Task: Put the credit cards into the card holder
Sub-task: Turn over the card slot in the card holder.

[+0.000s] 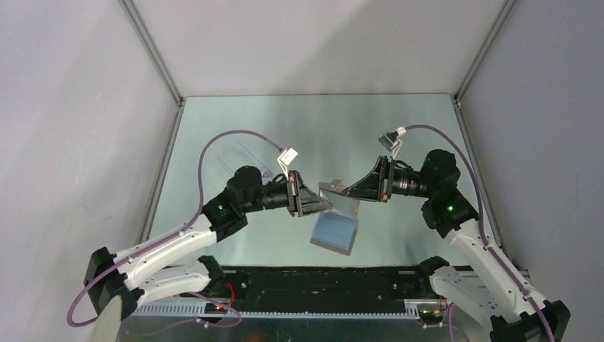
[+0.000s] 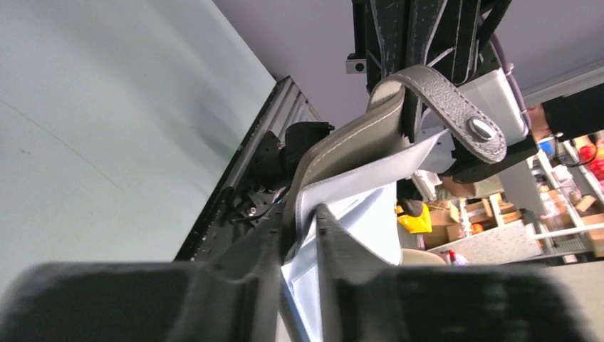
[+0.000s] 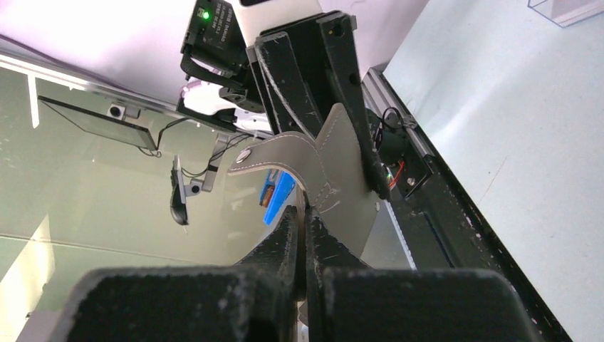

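The card holder hangs above the table between both arms, opened, with its light blue lining facing up. My left gripper is closing on its left edge. In the left wrist view the gripper has one finger outside the grey leather and one on the lining, closing on that wall. The snap tab curls over above. My right gripper is shut on the grey flap, which runs down into the gripper. The credit cards are out of view.
A clear plastic box lies on the table behind the left arm, and its corner shows in the right wrist view. The black base rail runs along the near edge. Grey walls enclose the table on three sides.
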You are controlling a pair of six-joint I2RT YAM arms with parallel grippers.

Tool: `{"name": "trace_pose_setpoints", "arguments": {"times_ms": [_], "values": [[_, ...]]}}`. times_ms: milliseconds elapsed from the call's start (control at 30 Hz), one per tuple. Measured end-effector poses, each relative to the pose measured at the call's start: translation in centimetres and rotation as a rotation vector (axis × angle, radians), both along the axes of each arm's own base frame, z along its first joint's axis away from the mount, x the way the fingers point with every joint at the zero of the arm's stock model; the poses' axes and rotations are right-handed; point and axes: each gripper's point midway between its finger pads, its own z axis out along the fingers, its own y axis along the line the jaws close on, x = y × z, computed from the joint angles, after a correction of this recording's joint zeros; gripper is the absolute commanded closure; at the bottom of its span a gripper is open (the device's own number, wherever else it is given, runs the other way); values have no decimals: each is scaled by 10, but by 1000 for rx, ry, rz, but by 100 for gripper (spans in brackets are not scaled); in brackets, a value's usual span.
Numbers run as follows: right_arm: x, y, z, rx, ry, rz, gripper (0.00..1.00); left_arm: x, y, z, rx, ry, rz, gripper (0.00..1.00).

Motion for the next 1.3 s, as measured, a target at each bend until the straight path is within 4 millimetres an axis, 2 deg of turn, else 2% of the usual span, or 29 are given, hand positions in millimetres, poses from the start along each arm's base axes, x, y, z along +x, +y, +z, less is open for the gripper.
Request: {"name": "trace_pose_setpoints", "arguments": {"times_ms": [67,133,167,200,233,267,300,367,500,700,800,867,900,967,1000,1033,1067,1100,1133,1167,1200,1233,1267,1300], "values": [[1,0,1,4,5,1,98,-2,1,-1,-2,0,-4,98],[2,0,1,4,12,-2,84,-3,3,1,-12,-2,-3,100],[3,0,1,4,15,-4,69,-3,3,2,-15,-3,-2,100],[3,0,1,5,14,-9,62,-3,4,2,-16,-4,-1,100],[5,-1,1,4,13,-17,48,-3,4,2,-20,-1,5,100],[6,-1,0,3,14,-23,42,-3,4,1,-22,1,7,100],[9,-3,-1,-1,14,-39,32,-3,4,1,-23,7,11,100],[13,-7,-4,-12,10,-67,21,-2,4,1,-25,14,20,100],[18,-23,-4,-26,-18,-138,10,0,6,-2,-29,28,40,100],[11,-31,-10,-56,-48,-145,9,1,6,-2,-33,34,48,100],[6,-27,-18,-79,-41,-107,9,0,6,-1,-33,34,45,100],[2,-21,-24,-92,-32,-68,12,-1,6,-1,-34,34,39,100],[0,-16,-27,-99,-26,-44,17,-2,6,0,-35,34,36,100],[-4,-7,-34,-113,-7,2,31,-2,6,1,-38,31,31,100],[-5,-3,-37,-118,-3,19,48,-3,6,3,-40,30,29,100],[-7,1,-39,-122,5,38,58,-3,5,3,-41,29,28,100],[-7,3,-39,-120,9,43,81,-3,6,5,-44,28,26,98],[-8,7,-41,-123,7,62,90,-4,6,5,-46,26,23,91],[-6,10,-42,-123,17,65,99,-5,6,7,-50,24,21,77],[-4,11,-43,-122,14,66,100,-6,7,8,-53,21,19,68],[-3,12,-42,-118,12,65,100,-6,8,11,-59,20,20,50],[-2,13,-41,-114,14,64,100,-7,9,13,-65,20,22,44],[-1,13,-40,-111,11,58,100,-7,10,14,-70,17,25,31],[1,12,-38,-105,-1,45,100,-8,11,17,-79,20,29,26]]}}
